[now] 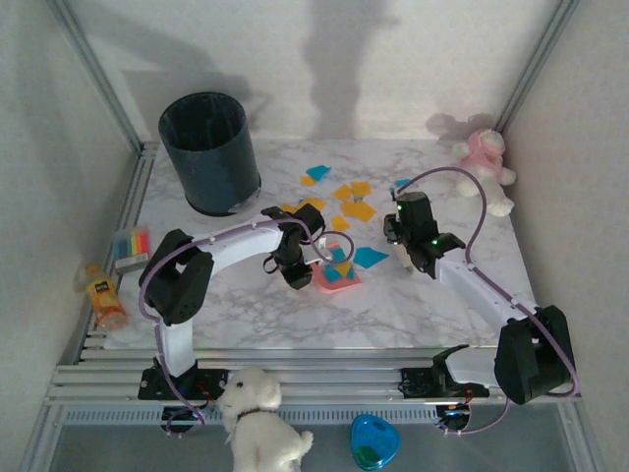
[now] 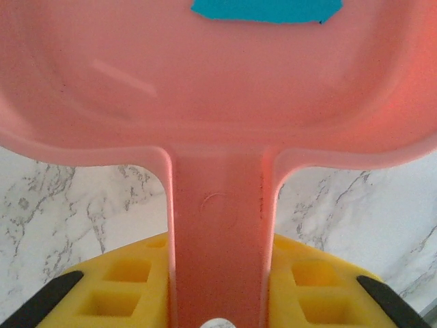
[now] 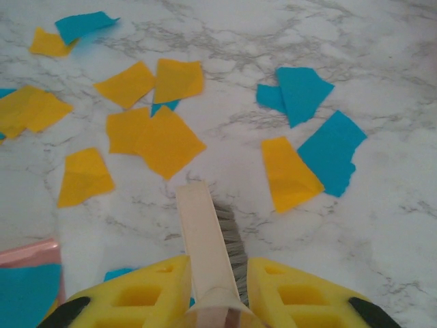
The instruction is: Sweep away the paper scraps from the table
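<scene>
Orange-yellow and teal paper scraps point(image 1: 350, 202) lie scattered on the white marble table point(image 1: 246, 315), mid-back. In the right wrist view several of these scraps point(image 3: 164, 140) spread ahead of a cream hand brush point(image 3: 203, 232), its grey bristles down on the table. My right gripper point(image 3: 217, 294) point(image 1: 401, 244) is shut on the brush handle. My left gripper point(image 2: 218, 290) point(image 1: 295, 265) is shut on the handle of a pink dustpan point(image 2: 218, 89) point(image 1: 339, 275), which rests on the table between the arms. A teal scrap point(image 2: 266, 10) lies in the pan; its corner point(image 3: 27, 253) shows left of the brush.
A black bin point(image 1: 209, 152) stands at the back left. A pink plush toy point(image 1: 486, 162) sits at the back right. A pack of coloured strips point(image 1: 131, 246) and a yellow bottle point(image 1: 103, 295) lie on the left rail. A white plush dog point(image 1: 257, 413) and a blue object point(image 1: 375, 441) sit in front.
</scene>
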Tool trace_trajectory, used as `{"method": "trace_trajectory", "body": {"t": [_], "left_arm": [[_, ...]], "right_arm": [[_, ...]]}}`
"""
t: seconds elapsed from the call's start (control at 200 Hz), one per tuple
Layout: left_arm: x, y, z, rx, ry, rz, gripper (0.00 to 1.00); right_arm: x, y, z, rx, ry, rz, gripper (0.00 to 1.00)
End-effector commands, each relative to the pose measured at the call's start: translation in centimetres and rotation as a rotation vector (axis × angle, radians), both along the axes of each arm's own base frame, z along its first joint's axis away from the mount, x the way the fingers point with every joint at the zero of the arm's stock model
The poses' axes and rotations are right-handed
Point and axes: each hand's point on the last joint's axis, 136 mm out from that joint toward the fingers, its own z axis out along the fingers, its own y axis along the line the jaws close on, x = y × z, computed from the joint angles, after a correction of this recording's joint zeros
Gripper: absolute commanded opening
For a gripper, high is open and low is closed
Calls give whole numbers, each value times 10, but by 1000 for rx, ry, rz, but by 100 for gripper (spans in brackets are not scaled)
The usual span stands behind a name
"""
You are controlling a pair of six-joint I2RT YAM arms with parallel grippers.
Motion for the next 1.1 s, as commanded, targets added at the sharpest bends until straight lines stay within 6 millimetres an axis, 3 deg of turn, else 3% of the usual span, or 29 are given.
{"method": "trace_trajectory", "body": {"t": [0.0, 0.54, 1.091], "left_arm": [[-6, -1, -4, 23, 38, -16, 0], [-4, -4, -5, 23, 45, -16, 0], [-4, -3, -9, 32, 43, -13, 0]], "right_arm": [[-11, 19, -18, 16, 61, 74, 0], [-22, 79, -23, 112, 122, 191, 0], [-30, 100, -14, 170, 142, 219, 0]]}}
